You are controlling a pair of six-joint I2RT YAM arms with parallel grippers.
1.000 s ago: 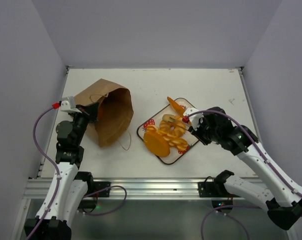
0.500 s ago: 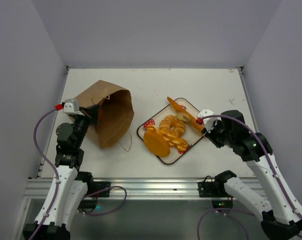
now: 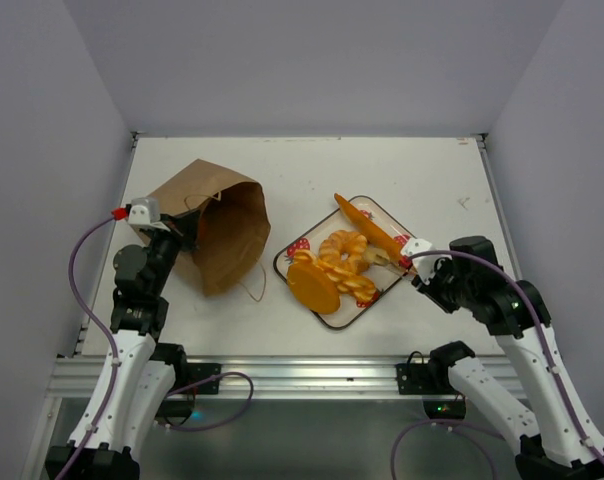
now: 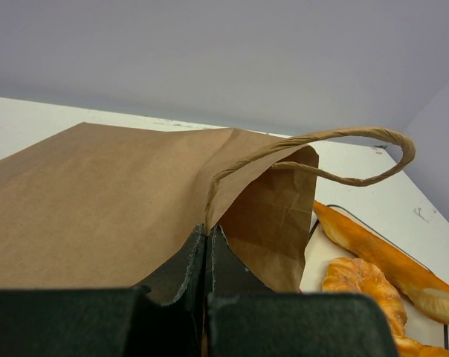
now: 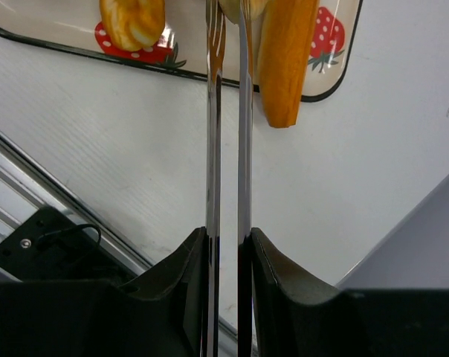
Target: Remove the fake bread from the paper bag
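The brown paper bag [image 3: 220, 235] lies on its side at the left, mouth toward the tray; its loop handle [image 4: 343, 141] arches over the opening. My left gripper [image 3: 185, 230] [image 4: 207, 232] is shut on the bag's rim [image 4: 210, 212]. The fake bread lies on the white strawberry tray [image 3: 289, 262]: a baguette [image 3: 367, 228] [image 5: 284, 59], a flat disc [image 3: 312, 287], a ring doughnut [image 3: 342, 246] [image 4: 358, 282]. My right gripper [image 3: 418, 268] [image 5: 228, 236] is shut on metal tongs [image 5: 211, 111], whose tips reach over the tray's right edge beside the baguette. The bag's inside is partly visible.
The tray [image 5: 61, 49] sits mid-table, right of the bag. A second bag handle [image 3: 250, 285] trails on the table near the bag's mouth. The table's near metal rail [image 3: 282, 372] runs just behind both arm bases. Grey walls close in on the left, back and right.
My right gripper with the tongs has pulled back from over the tray toward the right and the near edge, uncovering the baguette. The left gripper shifted slightly and still pinches the bag.
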